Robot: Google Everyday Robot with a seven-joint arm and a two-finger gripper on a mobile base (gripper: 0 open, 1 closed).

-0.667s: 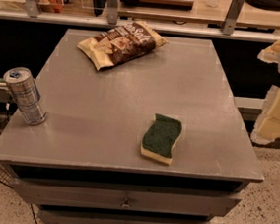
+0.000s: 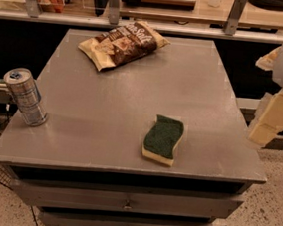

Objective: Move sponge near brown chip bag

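The sponge [image 2: 163, 139], dark green on top with a pale yellow base, lies flat on the grey cabinet top [image 2: 123, 93], near its front right. The brown chip bag [image 2: 123, 43] lies flat at the back left of the same top, well apart from the sponge. My gripper [image 2: 275, 119], cream-coloured, hangs off the right edge of the cabinet, to the right of the sponge and a little above the top's level. It holds nothing that I can see.
A silver drink can [image 2: 25, 97] stands upright at the left edge of the top. Drawers [image 2: 127, 203] run along the cabinet's front. A counter with metal rails [image 2: 155, 21] stands behind the cabinet.
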